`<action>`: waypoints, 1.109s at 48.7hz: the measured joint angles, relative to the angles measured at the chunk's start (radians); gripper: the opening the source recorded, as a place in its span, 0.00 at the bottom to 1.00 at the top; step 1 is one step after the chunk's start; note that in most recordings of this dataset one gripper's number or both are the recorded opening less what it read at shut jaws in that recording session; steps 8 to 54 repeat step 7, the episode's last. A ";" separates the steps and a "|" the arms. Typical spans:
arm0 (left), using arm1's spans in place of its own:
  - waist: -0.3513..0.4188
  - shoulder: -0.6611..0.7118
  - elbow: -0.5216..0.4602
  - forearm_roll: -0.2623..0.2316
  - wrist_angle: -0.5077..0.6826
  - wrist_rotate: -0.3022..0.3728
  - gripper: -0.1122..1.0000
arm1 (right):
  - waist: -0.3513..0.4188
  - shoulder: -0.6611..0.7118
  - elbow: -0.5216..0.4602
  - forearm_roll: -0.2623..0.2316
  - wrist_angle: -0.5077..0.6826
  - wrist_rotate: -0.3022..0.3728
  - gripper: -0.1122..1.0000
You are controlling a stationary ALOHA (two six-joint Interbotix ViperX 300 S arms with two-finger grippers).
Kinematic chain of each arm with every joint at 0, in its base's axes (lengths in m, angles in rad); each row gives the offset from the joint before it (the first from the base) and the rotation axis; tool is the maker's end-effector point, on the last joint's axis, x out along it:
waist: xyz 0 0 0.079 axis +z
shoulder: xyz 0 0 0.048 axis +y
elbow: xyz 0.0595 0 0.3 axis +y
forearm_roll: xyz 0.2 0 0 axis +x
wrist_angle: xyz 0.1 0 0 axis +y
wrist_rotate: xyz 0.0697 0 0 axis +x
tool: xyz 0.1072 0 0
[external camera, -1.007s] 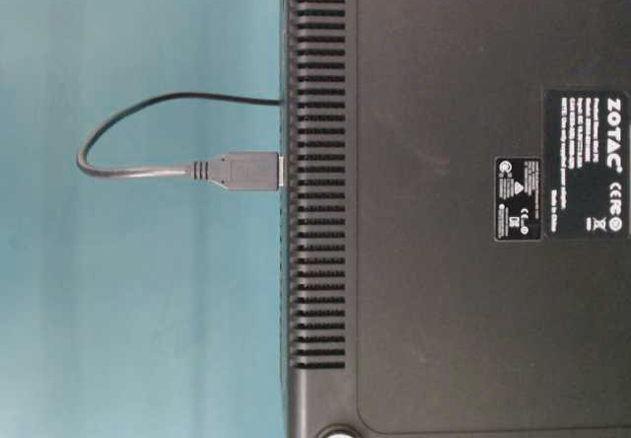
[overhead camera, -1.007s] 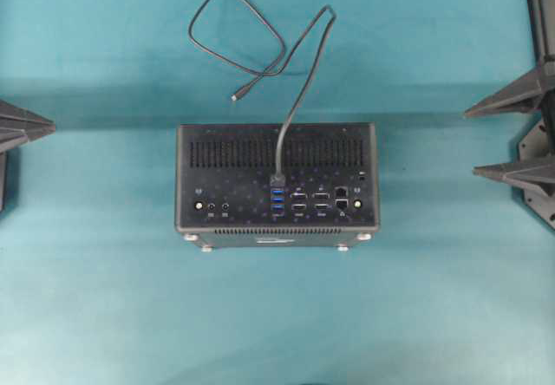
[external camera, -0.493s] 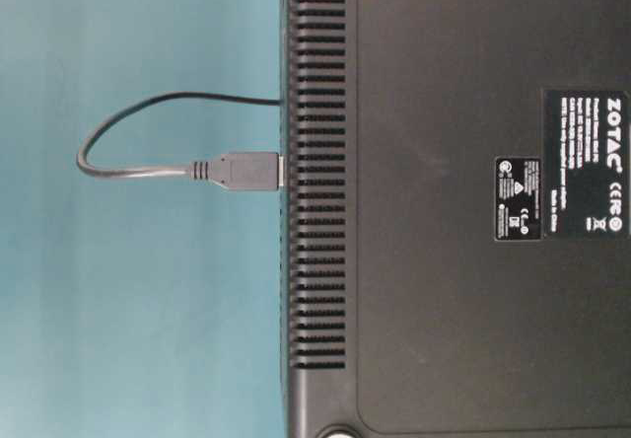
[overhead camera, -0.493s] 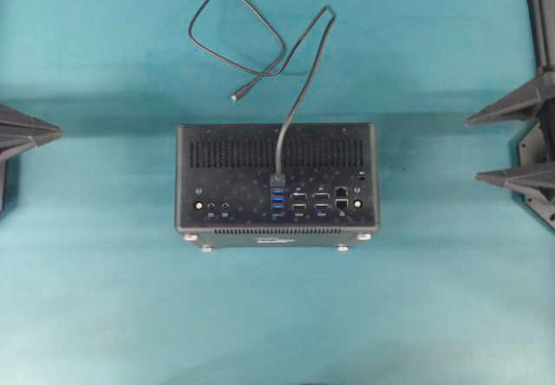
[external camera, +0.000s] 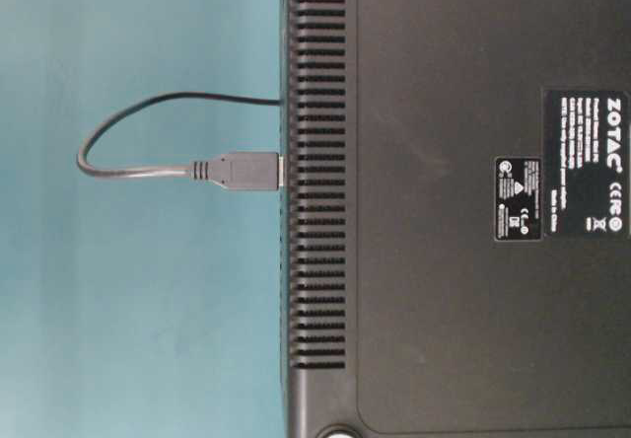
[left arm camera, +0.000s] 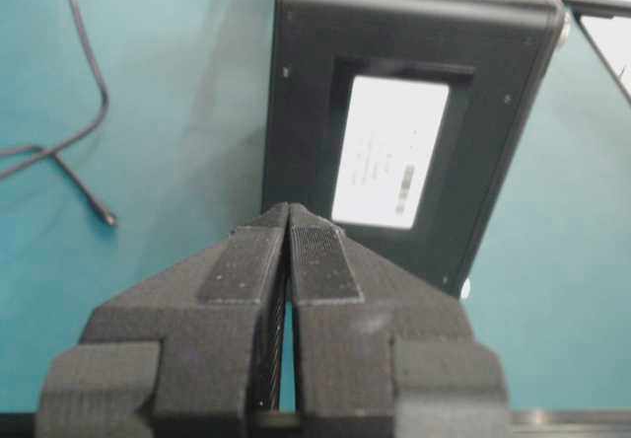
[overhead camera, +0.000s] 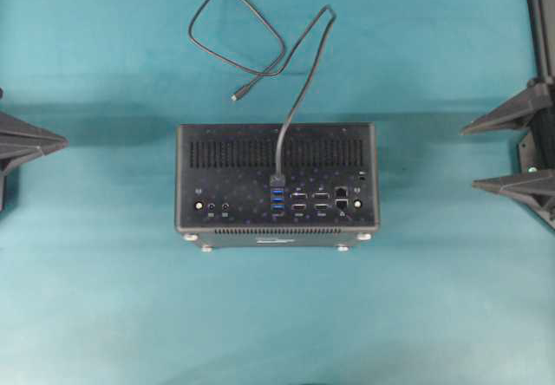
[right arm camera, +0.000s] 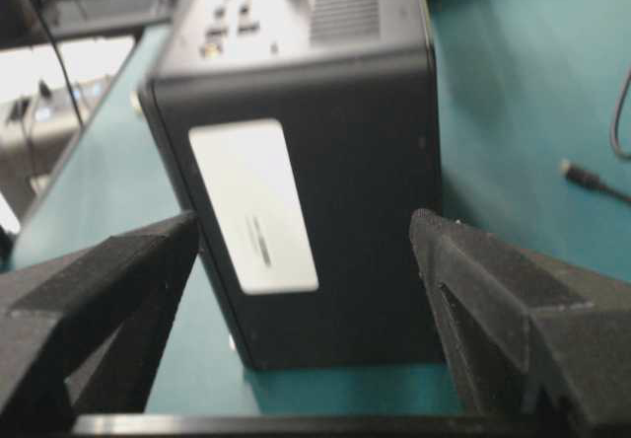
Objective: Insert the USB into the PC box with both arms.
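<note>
Look first to the USB plug [overhead camera: 278, 179]: planted upright in the topmost of the stacked blue ports on the PC box [overhead camera: 225, 177], roughly mid-face, with its cable [overhead camera: 303, 81] rising off the far edge and looping over the far worktop [overhead camera: 104, 298] to a slim loose tip [overhead camera: 234, 98]. From the table-level view, read the USB plug [external camera: 246, 171] as butted against the face of the PC box [external camera: 444, 290], with only a sliver of metal showing at the joint; hard to tell whether seated to the full depth.

Judged from that: insertion step as good as done, with no pincer on plug or cable.

Out to the sides: left pincer [overhead camera: 61, 142] at the left edge, well apart from the box, closed tight finger to finger with nothing between, as plain from its own camera [left arm camera: 289, 223], and aimed at the labelled end wall [left arm camera: 306, 83]. Right pincer [overhead camera: 469, 157] at the right edge, spread wide and empty, framing the opposite end wall [right arm camera: 365, 162] without touching.

Next, probably: either pull both arms clear, or, if that sliver means a shallow seat, steady the box from one end and press the plug straight down, taking care not to tip the box or snag the loop
</note>
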 measured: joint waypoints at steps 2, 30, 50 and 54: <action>0.002 0.000 0.006 0.000 -0.003 0.000 0.10 | 0.000 0.000 0.005 0.000 0.000 -0.002 0.95; 0.002 0.000 0.012 0.000 -0.008 0.000 0.10 | 0.000 -0.002 0.012 0.000 0.000 0.000 0.95; 0.002 0.000 0.012 0.000 -0.008 0.000 0.10 | 0.000 -0.002 0.012 0.000 0.000 0.000 0.95; 0.002 0.000 0.012 0.000 -0.008 0.000 0.10 | 0.000 -0.002 0.012 0.000 0.000 0.000 0.95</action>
